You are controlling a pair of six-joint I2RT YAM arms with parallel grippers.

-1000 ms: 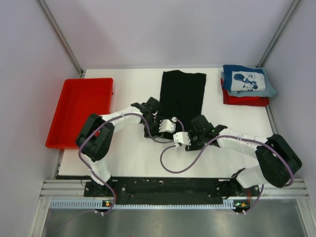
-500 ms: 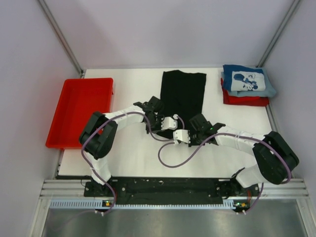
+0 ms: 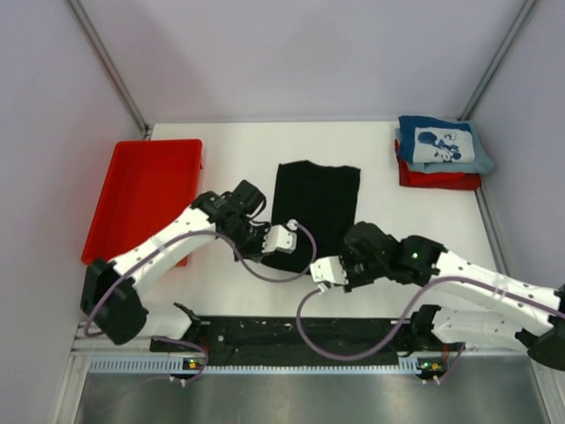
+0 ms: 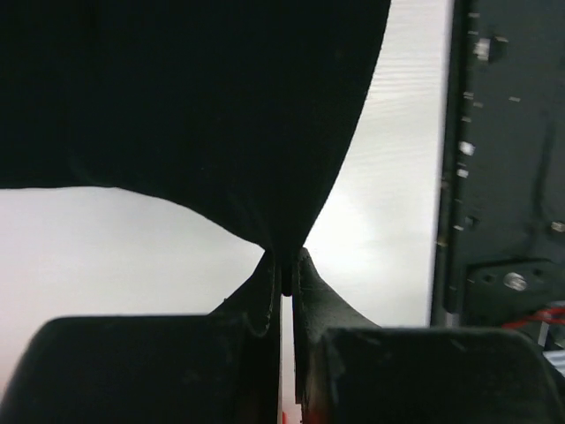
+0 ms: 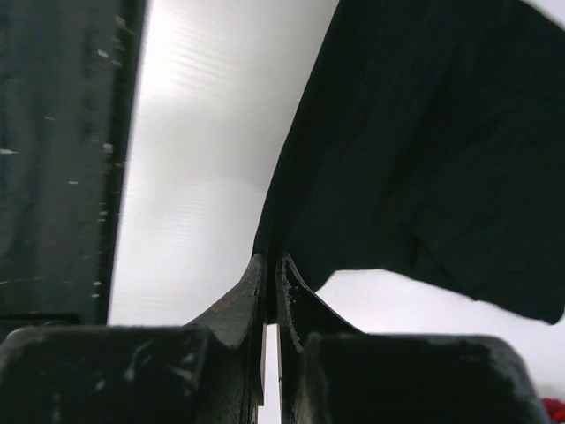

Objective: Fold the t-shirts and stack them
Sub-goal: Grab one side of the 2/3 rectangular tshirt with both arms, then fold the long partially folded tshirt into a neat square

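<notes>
My left gripper [image 4: 284,265] is closed tight on the near-left corner of the black t-shirt [image 3: 315,199], and my right gripper [image 5: 272,267] is closed tight on its near-right corner. Over the last second both arms drew back toward their bases, dragging the shirt nearer on the table [image 3: 229,150]. This probably sets up the next fold. The blue t-shirt [image 3: 441,146] lies on the red t-shirt [image 3: 439,180] at far right.

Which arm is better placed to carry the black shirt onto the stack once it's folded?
Right, probably. The right gripper and left gripper each pinch a near corner of the black shirt, but the blue shirt on the red shirt sits far right, the right arm's side.
</notes>
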